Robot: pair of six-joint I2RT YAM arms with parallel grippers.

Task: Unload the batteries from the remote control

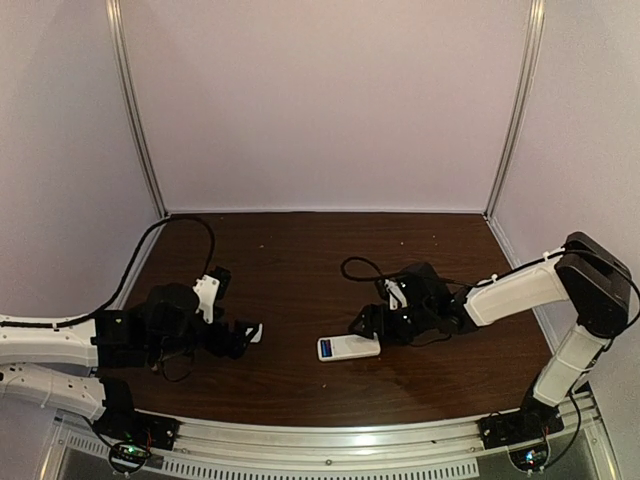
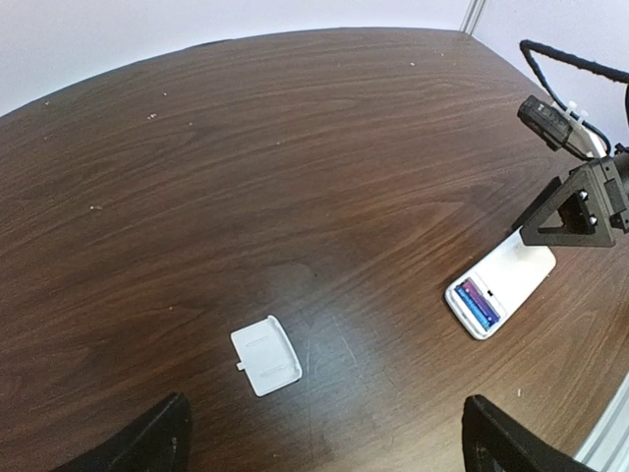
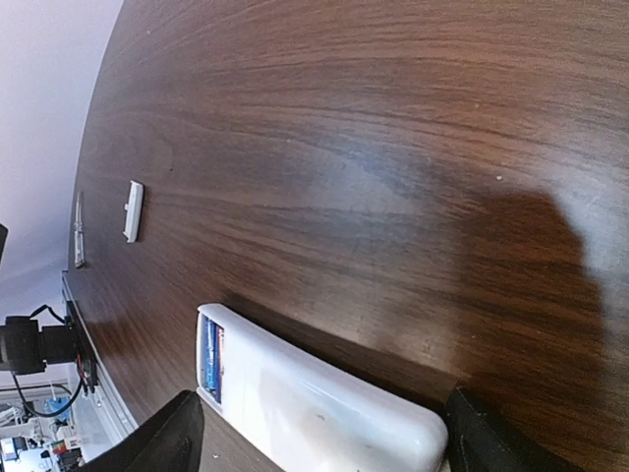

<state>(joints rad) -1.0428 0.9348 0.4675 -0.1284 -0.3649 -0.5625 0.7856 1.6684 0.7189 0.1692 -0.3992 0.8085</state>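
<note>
The white remote control (image 1: 352,347) lies back up on the brown table, its battery bay open at the left end. The blue and purple-pink batteries (image 2: 479,302) sit inside the bay; they show edge-on in the right wrist view (image 3: 211,354). My right gripper (image 1: 378,323) is open, with its jaws spread over the remote's (image 3: 324,408) right end. In the left wrist view it (image 2: 575,206) hangs above the remote's (image 2: 516,270) far end. My left gripper (image 1: 243,338) is open and empty, left of the remote, with the loose white battery cover (image 2: 266,354) on the table just ahead of it.
The cover also shows in the right wrist view (image 3: 133,210). White walls close the table's back and sides. A black cable (image 1: 360,265) loops behind the right gripper.
</note>
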